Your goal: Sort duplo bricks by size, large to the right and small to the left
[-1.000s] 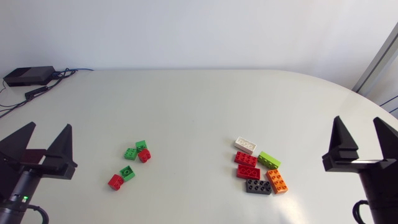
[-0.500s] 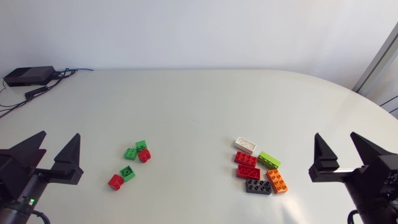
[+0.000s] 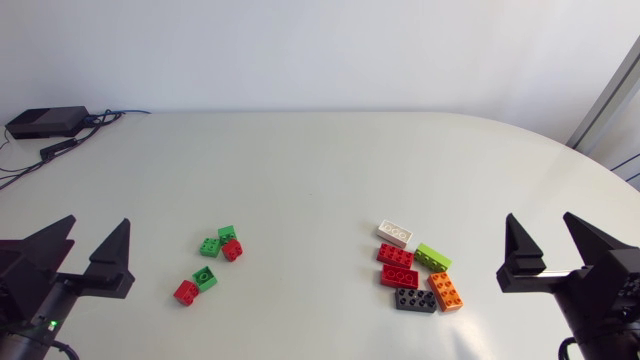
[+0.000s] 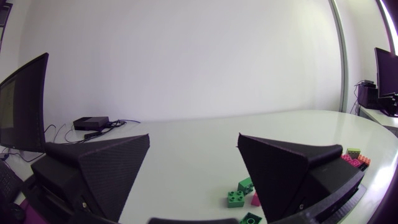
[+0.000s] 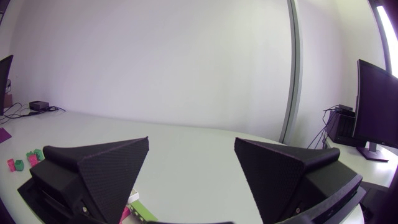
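Several small bricks lie in a loose group on the left: green ones (image 3: pixel 209 246) (image 3: pixel 227 233) (image 3: pixel 205 277) and red ones (image 3: pixel 232 250) (image 3: pixel 186 292). The large bricks cluster on the right: white (image 3: pixel 395 233), red (image 3: pixel 395 255) (image 3: pixel 399 277), lime (image 3: pixel 432 258), black (image 3: pixel 415 300), orange (image 3: pixel 445 291). My left gripper (image 3: pixel 99 220) hangs open and empty near the front left, apart from the small bricks. My right gripper (image 3: pixel 539 216) stands open and empty to the right of the large bricks. In the left wrist view, green bricks (image 4: pixel 236 198) sit beside one finger of the gripper (image 4: pixel 194 137). In the right wrist view, the lime brick (image 5: pixel 142 211) shows under the gripper (image 5: pixel 191 141).
A black box (image 3: pixel 47 121) with cables sits at the table's back left corner. The wide white tabletop (image 3: pixel 320 170) stretches between and behind the two brick groups.
Both grippers have moved down, the right one also slightly inward; most of this happened in the first half second. The bricks have not moved.
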Available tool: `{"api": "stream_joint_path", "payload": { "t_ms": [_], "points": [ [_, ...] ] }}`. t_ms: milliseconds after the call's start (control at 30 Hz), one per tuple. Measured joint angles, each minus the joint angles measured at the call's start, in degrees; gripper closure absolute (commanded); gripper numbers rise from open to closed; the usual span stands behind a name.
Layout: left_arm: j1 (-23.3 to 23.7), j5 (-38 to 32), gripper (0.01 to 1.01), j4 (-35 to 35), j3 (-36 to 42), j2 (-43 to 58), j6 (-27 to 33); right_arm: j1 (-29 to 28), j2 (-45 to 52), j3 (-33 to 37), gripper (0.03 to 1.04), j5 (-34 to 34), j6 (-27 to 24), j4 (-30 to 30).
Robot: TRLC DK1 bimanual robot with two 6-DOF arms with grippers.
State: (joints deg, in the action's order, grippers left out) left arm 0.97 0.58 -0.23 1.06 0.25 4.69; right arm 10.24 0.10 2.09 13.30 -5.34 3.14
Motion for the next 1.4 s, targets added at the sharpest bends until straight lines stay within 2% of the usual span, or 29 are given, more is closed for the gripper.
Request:
{"api": "stream_joint_path", "payload": {
  "t_ms": [300,567,633,733,800,1400],
  "points": [
    [4.6,0.0,0.044,0.0,0.0,0.0,0.2,0.0,0.0,0.0,0.07,0.0,0.0,0.0],
    [4.9,0.0,0.044,0.0,0.0,0.0,0.2,-0.1,0.0,0.0,0.07,0.0,0.0,0.0],
    [4.9,0.0,0.044,0.0,0.0,0.0,0.2,-2.4,0.0,0.0,0.07,-2.3,0.0,-0.2],
    [4.9,0.0,0.044,0.0,0.0,0.0,0.2,-7.4,0.0,0.0,0.07,-11.1,0.0,-2.0],
    [4.9,0.0,0.044,0.0,0.0,0.0,0.2,-8.4,0.0,0.0,0.07,-12.9,0.0,-2.4],
    [4.9,0.0,0.044,0.0,0.0,0.0,0.2,-8.8,0.0,0.0,0.07,-13.3,0.0,-2.4]
  ]
}}
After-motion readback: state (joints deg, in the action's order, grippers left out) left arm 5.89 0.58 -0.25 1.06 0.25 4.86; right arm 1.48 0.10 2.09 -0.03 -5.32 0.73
